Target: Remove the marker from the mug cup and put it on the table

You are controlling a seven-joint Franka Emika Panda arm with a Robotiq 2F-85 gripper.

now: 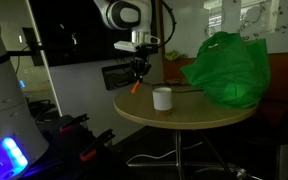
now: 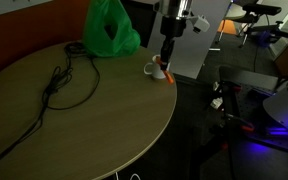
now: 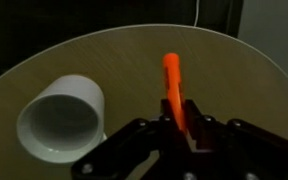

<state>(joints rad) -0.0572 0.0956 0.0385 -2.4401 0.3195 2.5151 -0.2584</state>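
Note:
My gripper [image 3: 181, 122] is shut on the orange-red marker [image 3: 173, 82], which sticks out from between the fingers over the round tan table [image 3: 134, 55]. The white mug cup [image 3: 62, 118] stands to the side of the marker, its opening showing nothing inside. In an exterior view the gripper [image 1: 137, 74] hangs left of the cup [image 1: 162, 98], with the marker [image 1: 135, 87] pointing down at the table edge [image 1: 184, 118]. In an exterior view the gripper [image 2: 168, 58] is just beside the cup [image 2: 154, 69], the marker [image 2: 168, 74] near the table rim [image 2: 134, 130].
A big green plastic bag [image 1: 226, 68] sits on the table behind the cup, also seen in an exterior view [image 2: 110, 30]. A black cable [image 2: 62, 84] lies coiled on the tabletop. Equipment with blue lights [image 1: 12, 152] stands beside the table.

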